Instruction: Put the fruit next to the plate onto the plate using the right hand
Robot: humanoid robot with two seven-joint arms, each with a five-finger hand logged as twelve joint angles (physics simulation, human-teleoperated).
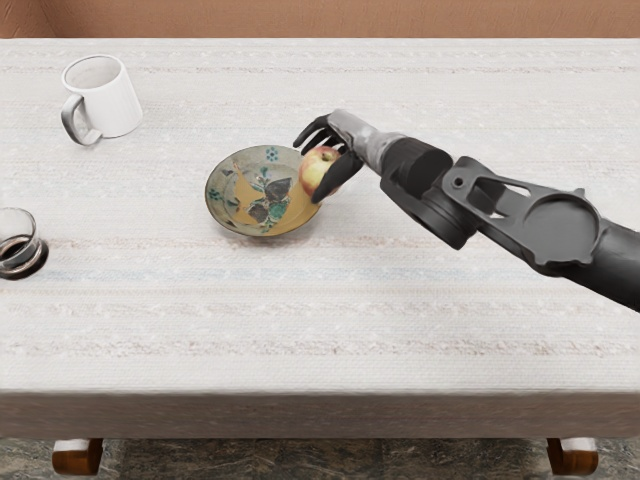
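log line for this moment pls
right hand: shut on apple | apple: at plate rim, in grasp | left hand: not in view

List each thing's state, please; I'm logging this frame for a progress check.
apple: gripped by the right hand, at the right rim of the plate.
right hand: shut on the apple.
plate: flat on the table.
mug: upright, handle facing lower left.
glass: upright, cut by the left edge.

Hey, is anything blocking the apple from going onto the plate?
Nothing visible does. The right hand grips the apple at the right rim of the plate; the plate holds nothing, and the mug and glass stand off to its left.
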